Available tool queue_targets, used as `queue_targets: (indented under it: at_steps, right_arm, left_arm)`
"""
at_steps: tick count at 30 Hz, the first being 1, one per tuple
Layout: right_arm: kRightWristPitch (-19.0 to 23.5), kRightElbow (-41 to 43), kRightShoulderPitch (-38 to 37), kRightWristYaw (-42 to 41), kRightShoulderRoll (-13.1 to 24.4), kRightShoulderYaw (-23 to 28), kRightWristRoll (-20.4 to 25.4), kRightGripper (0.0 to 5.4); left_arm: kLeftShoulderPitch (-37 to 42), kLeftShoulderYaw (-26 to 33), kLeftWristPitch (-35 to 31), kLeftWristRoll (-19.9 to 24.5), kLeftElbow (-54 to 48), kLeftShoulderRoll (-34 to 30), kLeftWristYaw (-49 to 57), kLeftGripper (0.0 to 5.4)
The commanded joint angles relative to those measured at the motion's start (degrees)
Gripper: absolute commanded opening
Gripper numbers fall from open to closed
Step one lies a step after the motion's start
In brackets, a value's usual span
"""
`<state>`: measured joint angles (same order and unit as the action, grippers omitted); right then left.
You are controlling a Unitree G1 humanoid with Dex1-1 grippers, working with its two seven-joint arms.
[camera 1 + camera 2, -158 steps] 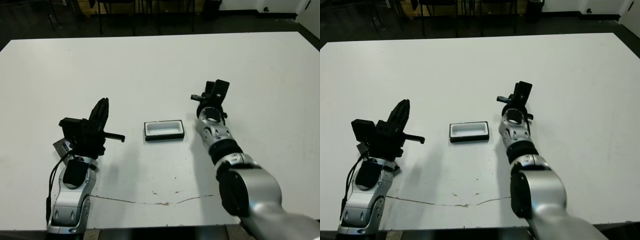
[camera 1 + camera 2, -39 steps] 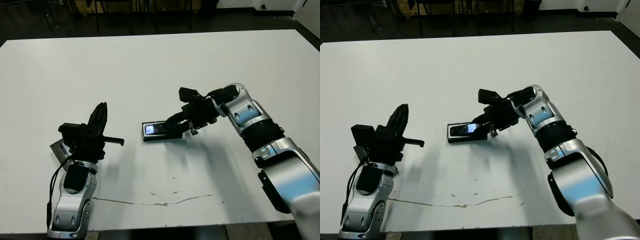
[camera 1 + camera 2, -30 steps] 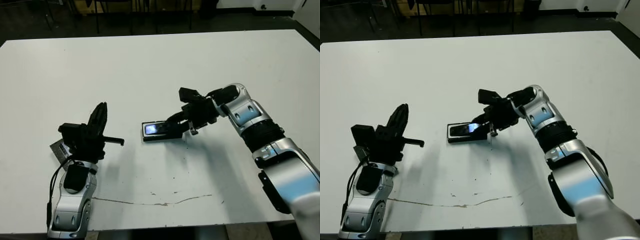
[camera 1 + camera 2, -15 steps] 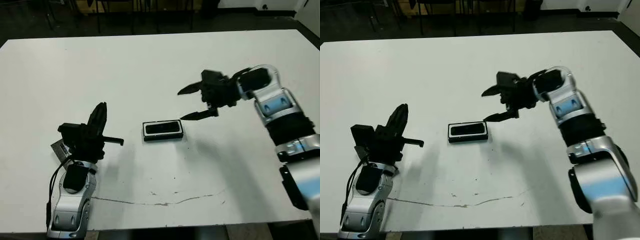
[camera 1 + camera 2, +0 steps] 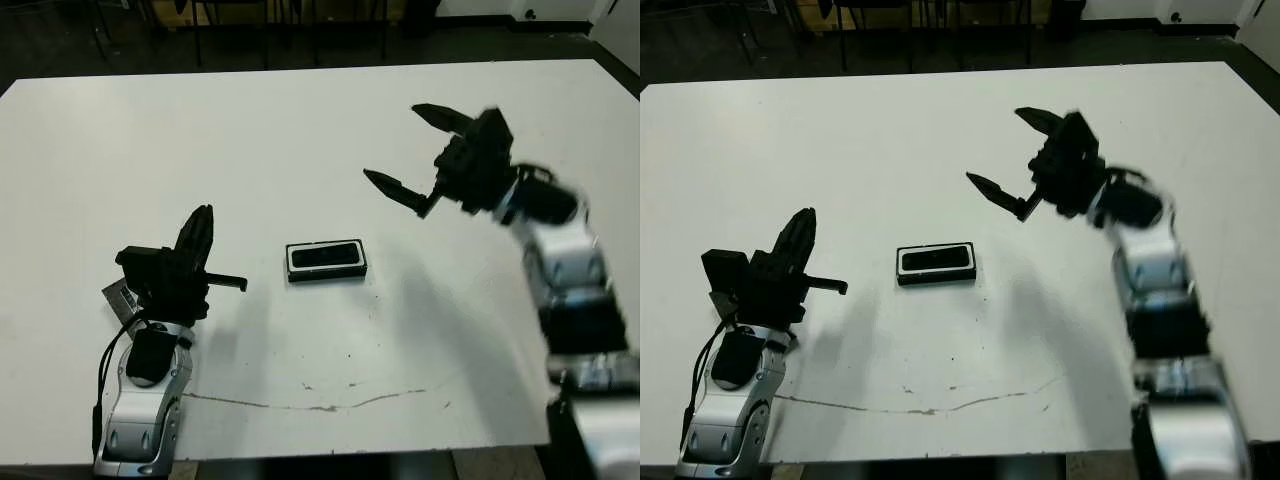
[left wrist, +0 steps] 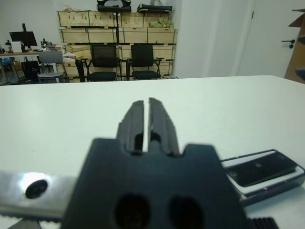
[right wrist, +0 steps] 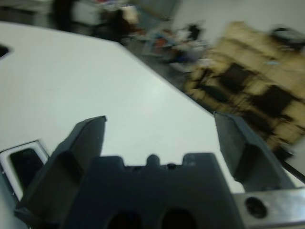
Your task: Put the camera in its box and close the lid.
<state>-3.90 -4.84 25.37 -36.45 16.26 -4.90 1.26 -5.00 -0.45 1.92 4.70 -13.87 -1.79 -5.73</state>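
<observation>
— Where's the camera (image 5: 326, 257) sitting?

— Down in the box (image 5: 327, 261), flat against the white lining, its length running along the box's length, crosswise in front of the robot. The box is on the white bench (image 5: 300, 140) roughly between the two arms.

— And the lid?

— I can't spot it. Nothing silvery shows near the box, and there's only a greyish tag-like scrap tucked behind the left arm that I can't make out. So the closing isn't done, to my eye.

— Which claw is closer to the box?

— The left claw (image 5: 203, 221) by a little, off the box's left short end, fingers pressed nearly together with only a slit between them, holding nothing. Its wrist view catches the box with the camera just beside it. The right claw (image 5: 407, 150) is up and back from the box's right end, raised off the bench, spread wide and empty.

— What's different from a second ago?

— Back then the right claw was low over the box, right at its right end, with a bluish glint showing inside. Half a second ago it had lifted clear and parted. Now it has drawn farther off and higher still, blurred with motion. The box, the camera and the left arm haven't budged.

— So next?

— I'd guess finding the lid, and it would have to come square along that long axis.
</observation>
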Motion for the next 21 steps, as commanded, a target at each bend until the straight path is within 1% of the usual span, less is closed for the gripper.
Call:
queue_targets:
  at_steps: [1, 3, 5, 7, 13, 21]
  right_arm:
    - [-8.1, 1.8, -4.3, 3.6, 0.6, -3.4, -5.8, 3.95]
    - [-11.8, 2.2, -5.8, 6.0, 0.9, -5.3, -9.7, 3.57]
    - [-14.0, 1.4, -6.5, 7.1, 0.6, -6.8, -11.2, 3.20]
    - [-14.9, 0.7, -6.9, 8.0, 0.4, -7.9, -12.3, 2.84]
    - [-12.7, 2.1, -7.5, 10.2, -0.1, -10.4, -15.8, 1.75]
    - [-4.3, 5.1, -6.3, 9.5, 0.6, -13.3, -20.7, 0.26]
  left_arm:
    - [-1.1, 0.1, -0.6, 0.0, 0.7, -0.3, -0.1, 0.00]
    - [-1.0, 0.0, -0.4, -0.1, 0.8, -0.3, -0.2, 0.00]
    - [-1.1, 0.0, -0.7, -0.2, 0.6, -0.3, 0.0, 0.00]
    - [-1.2, 0.0, -1.0, -0.1, 0.3, -0.2, 0.1, 0.00]
    - [-1.4, -0.1, -1.1, 0.0, 0.1, -0.1, 0.2, 0.00]
    - [-1.6, -0.3, -0.9, -0.2, 0.1, 0.0, 0.3, 0.00]
